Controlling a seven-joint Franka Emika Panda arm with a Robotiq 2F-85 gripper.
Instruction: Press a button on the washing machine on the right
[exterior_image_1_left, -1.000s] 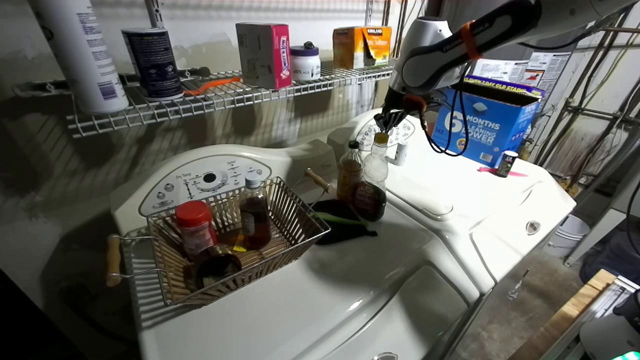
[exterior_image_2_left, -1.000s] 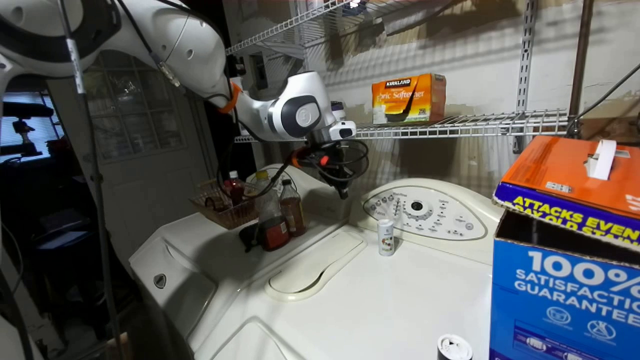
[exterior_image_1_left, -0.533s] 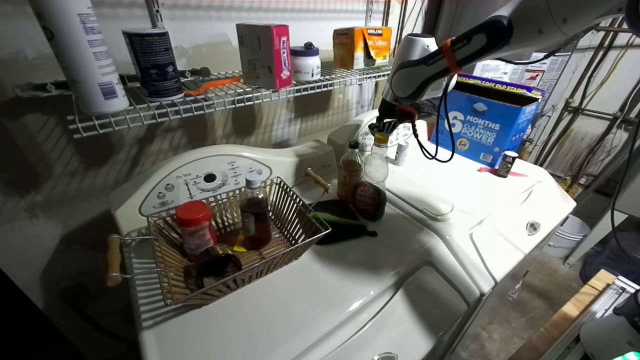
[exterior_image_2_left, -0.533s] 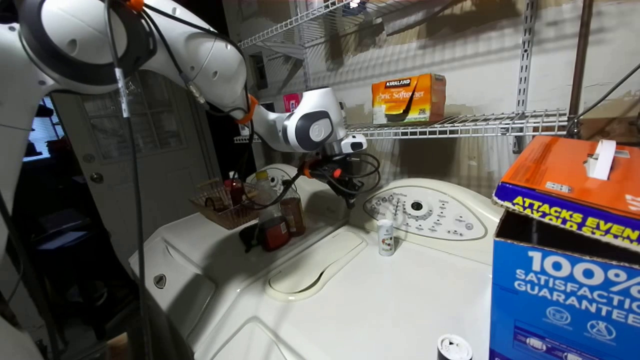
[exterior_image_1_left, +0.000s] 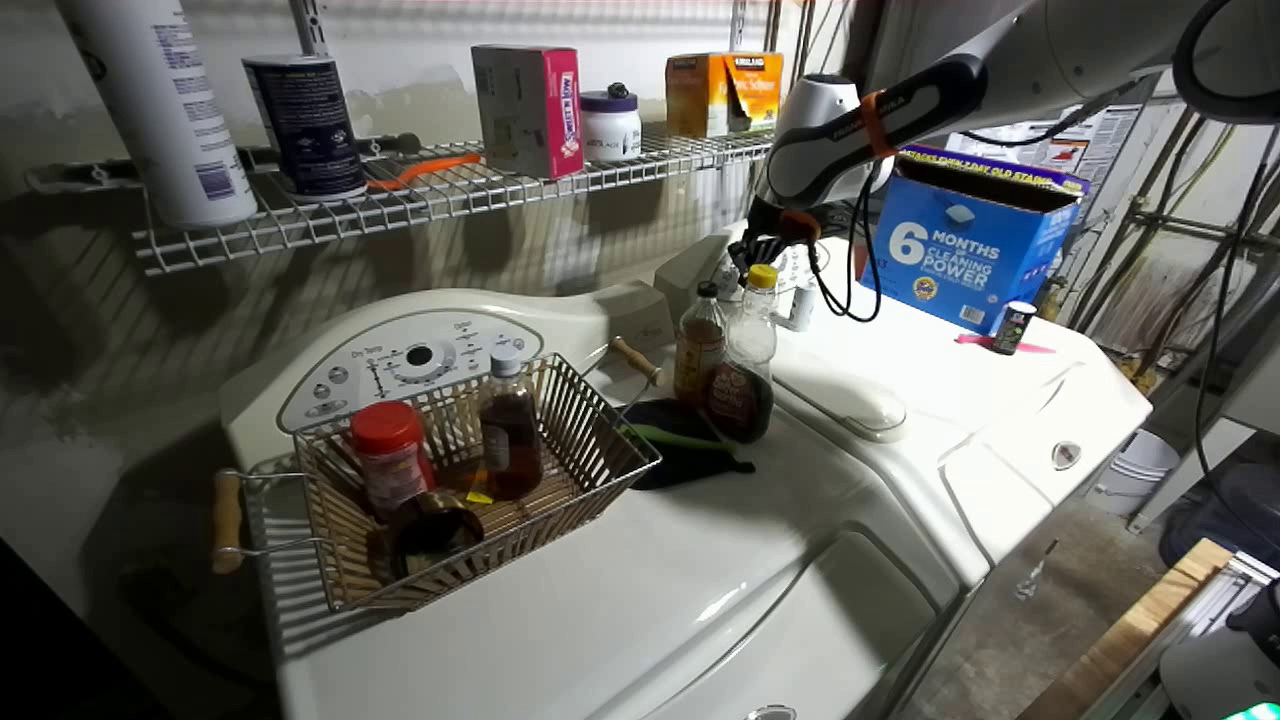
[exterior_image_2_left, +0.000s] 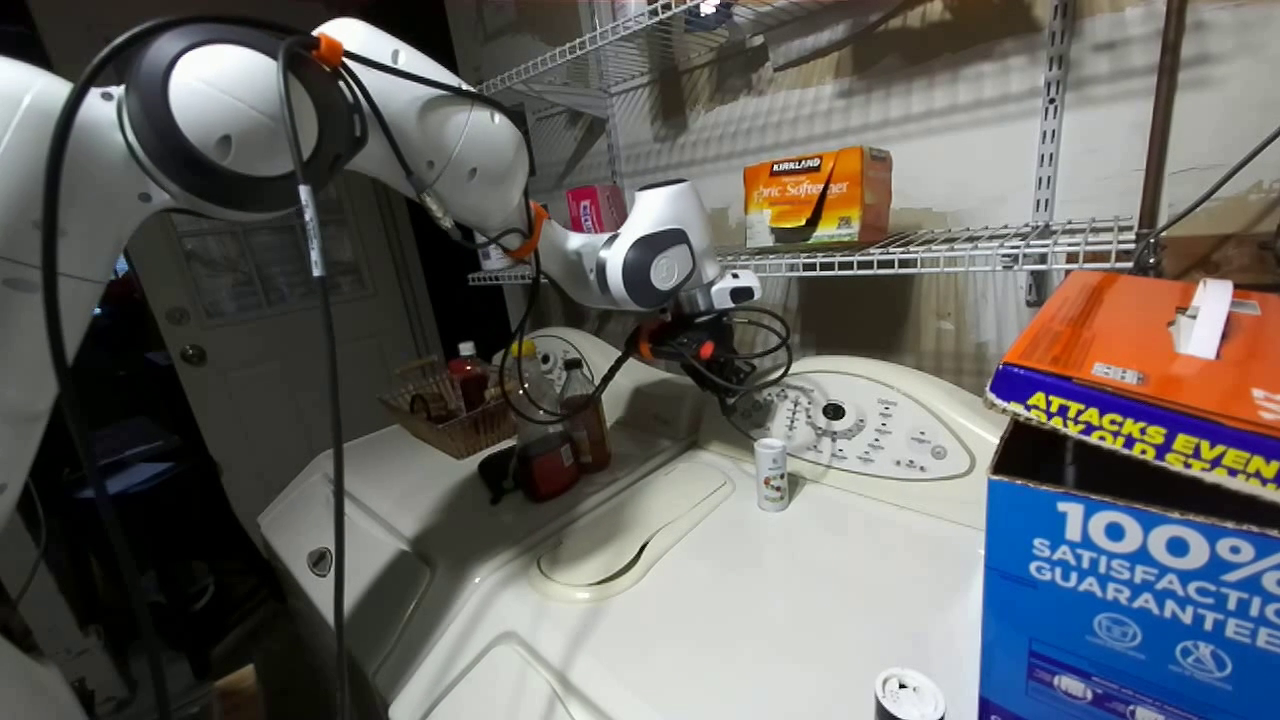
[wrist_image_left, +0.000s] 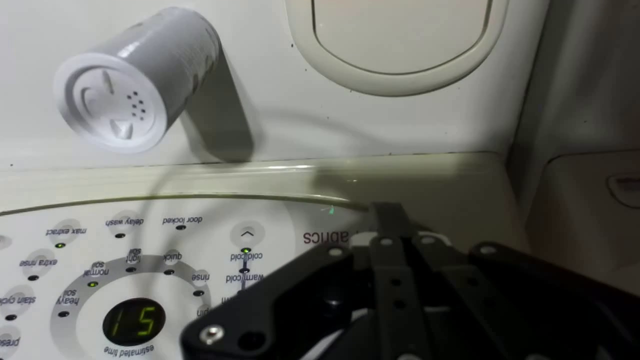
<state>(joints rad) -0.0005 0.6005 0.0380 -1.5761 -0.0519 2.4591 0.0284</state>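
The washing machine is the white front-loader with a smooth flat top; its top fills the middle of an exterior view, and it stands at the back right in an exterior view. Its arched console has round buttons and a lit display reading 15 in the wrist view. An arrow button lies left of the fingertips there. My gripper is shut and empty, at the console's left end. In the wrist view the fingertips cover part of the printed "abrics" word. Whether they touch the console, I cannot tell.
A white canister stands just before the console. Two syrup-like bottles and a wire basket stand on the neighbouring dryer. A wire shelf runs above. A blue box stands on the right.
My gripper has moved right and slightly down to the washing machine console's left end in an exterior view, and left and slightly down in the opposing exterior view. It stays shut.
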